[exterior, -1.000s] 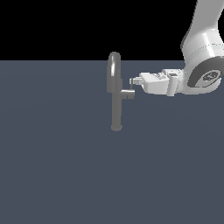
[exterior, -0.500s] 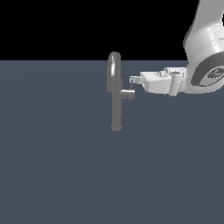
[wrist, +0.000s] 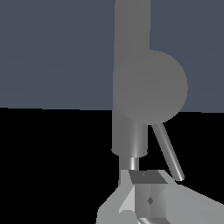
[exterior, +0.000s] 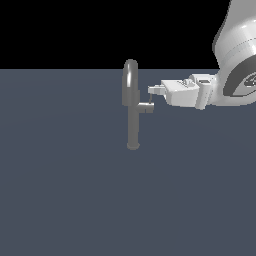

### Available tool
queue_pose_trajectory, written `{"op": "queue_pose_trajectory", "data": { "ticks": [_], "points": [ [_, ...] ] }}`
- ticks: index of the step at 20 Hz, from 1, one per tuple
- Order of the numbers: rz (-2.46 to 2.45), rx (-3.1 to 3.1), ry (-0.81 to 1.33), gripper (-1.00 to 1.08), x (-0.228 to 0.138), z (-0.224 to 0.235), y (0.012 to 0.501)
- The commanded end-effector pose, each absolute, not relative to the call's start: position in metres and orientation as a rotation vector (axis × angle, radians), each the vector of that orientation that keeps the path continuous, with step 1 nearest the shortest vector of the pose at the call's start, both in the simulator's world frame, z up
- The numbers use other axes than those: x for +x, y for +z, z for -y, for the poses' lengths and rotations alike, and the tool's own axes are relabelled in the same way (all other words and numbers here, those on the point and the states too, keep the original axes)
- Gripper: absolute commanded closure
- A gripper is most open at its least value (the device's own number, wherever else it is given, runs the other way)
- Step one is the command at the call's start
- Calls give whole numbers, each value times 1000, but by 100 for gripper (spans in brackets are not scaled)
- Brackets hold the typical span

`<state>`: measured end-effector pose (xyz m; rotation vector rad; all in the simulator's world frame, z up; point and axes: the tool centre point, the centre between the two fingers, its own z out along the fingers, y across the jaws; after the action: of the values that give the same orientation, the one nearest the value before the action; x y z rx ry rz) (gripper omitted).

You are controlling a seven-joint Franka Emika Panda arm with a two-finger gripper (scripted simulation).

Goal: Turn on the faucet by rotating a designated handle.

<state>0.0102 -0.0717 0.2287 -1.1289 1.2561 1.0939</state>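
The Panda arm's gripper (exterior: 152,90) reached in from the exterior view's right, its fingers pointing level toward the faucet (exterior: 132,107), which stood upright on the plain grey floor (exterior: 65,190). The handle (exterior: 150,99), a thin dark lever rising from the end of the faucet's short side stub (exterior: 145,107), lay directly at the fingertips, just below and ahead of them; whether metal touched metal could not be settled from either view. The lever's long axis ran close to vertical in the exterior view, across the line of the gripper's reach, so a sideways push from the fingers would likely be what swings it about the stub.

In the wrist view the handle (wrist: 168,152) showed as a slanted rod beside the pale finger (wrist: 144,197), with the stub's round end face (wrist: 151,87) looming in front of the rod's base. Only one finger was plainly visible there, and in the exterior view the fingertips merged into one small shape, so whether the jaws stood wide, narrow or closed could not be told; nothing appeared to be held between them. The arched spout (exterior: 130,75) stood beyond the stub, away from the gripper. Most of the arm was cut off at the exterior view's edge.
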Motion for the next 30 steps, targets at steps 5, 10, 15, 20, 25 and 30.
{"op": "queue_pose_trajectory", "data": {
  "ticks": [5, 10, 15, 20, 25, 30],
  "points": [
    [-1261, -1122, 1111, 108, -14, 69, 216],
    [-1252, -1131, 1098, 108, -17, 68, 218],
    [-1261, -1122, 1114, 108, -37, 66, 193],
    [-1242, -1137, 1093, 108, -32, 67, 197],
    [-1262, -1121, 1116, 108, -43, 65, 161],
    [-1236, -1139, 1094, 108, -31, 67, 172]
  ]
}}
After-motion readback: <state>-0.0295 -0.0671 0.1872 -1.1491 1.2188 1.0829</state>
